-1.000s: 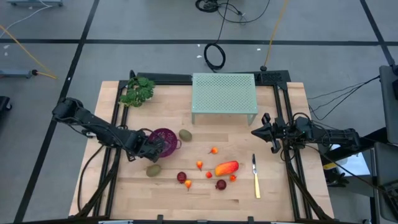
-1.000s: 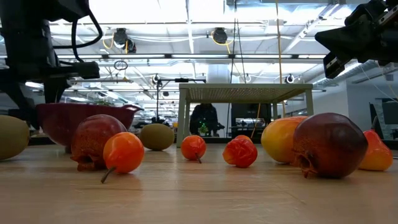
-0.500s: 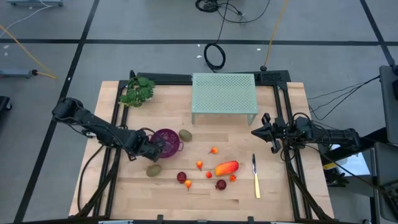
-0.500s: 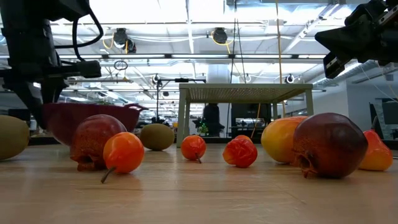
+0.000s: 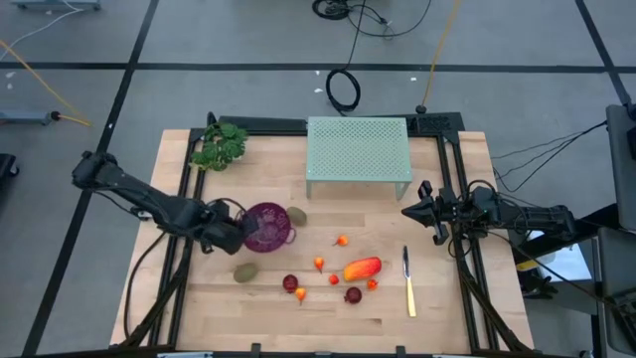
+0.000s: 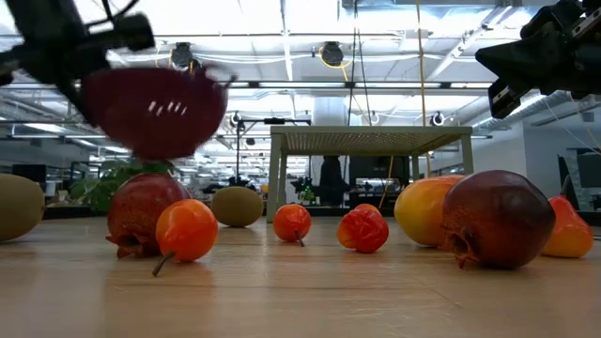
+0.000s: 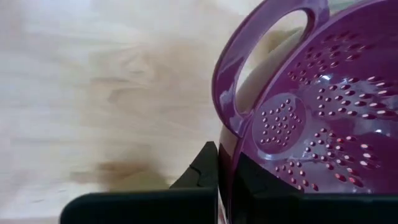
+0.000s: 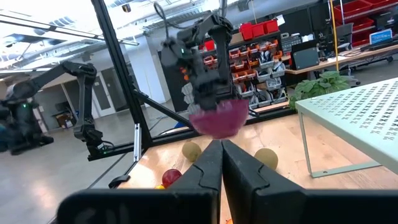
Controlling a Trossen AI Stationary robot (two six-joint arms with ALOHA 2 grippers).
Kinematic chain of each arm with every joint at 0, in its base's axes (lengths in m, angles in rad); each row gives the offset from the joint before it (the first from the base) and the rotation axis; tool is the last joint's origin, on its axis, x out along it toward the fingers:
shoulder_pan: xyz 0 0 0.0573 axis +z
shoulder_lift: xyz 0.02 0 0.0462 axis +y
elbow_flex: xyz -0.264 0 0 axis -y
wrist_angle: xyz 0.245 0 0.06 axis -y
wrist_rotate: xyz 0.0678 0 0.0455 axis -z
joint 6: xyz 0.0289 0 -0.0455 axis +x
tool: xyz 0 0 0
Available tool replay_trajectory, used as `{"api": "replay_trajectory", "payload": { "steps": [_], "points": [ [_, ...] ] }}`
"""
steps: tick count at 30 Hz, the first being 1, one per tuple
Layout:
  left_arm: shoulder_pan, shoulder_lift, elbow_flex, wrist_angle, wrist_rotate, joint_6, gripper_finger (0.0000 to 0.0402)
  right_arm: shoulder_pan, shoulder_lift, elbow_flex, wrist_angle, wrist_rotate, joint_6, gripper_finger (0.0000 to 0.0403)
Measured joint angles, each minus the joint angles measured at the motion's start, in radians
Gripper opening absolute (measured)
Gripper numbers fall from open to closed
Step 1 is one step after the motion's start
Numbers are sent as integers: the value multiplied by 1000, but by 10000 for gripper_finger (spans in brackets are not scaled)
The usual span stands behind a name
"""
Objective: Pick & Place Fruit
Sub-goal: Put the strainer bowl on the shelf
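A purple colander [image 5: 268,227] hangs above the table's left half, with my left gripper [image 5: 241,232] shut on its rim; the low view shows the colander [image 6: 155,111] clear of the wood. Fruit lies on the board: two olive-brown ovals [image 5: 296,216] [image 5: 245,270], an elongated orange-red piece [image 5: 363,268], two dark red balls [image 5: 290,283] [image 5: 353,294] and several tiny orange-red ones around [image 5: 319,264]. My right gripper [image 5: 407,211] waits shut above the table's right side. My left gripper pinches the colander's rim [image 7: 227,163] just beside the loop handle [image 7: 261,43], one finger [image 7: 202,173] outside the wall and the other inside the bowl. The fingers slant down from the table's left side. The colander is lifted clear, roughly upright.
A pale green perforated stand [image 5: 358,151] stands at the far middle, and a leafy green bunch [image 5: 221,146] lies at the far left. A yellow-handled knife [image 5: 408,283] lies right of the fruit. Black frame rails run along both table sides.
My left gripper has shut on the colander's rim and risen, lifting the colander from the table until it hangs clear above the fruit. The fruit has stayed where it was.
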Motion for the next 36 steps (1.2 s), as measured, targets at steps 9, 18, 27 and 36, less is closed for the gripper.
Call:
{"api": "replay_trajectory", "payload": {
  "steps": [9,18,27,36],
  "points": [
    [90,-16,191,9,-118,241,1,0,0,0,0,0,0,4],
    [234,150,467,12,-136,614,1,0,0,0,0,0,0,4],
    [369,311,691,3,15,931,0,0,0,0,0,0,82,4],
    [465,414,763,23,102,1069,0,0,0,0,0,0,171,4]
  ]
}}
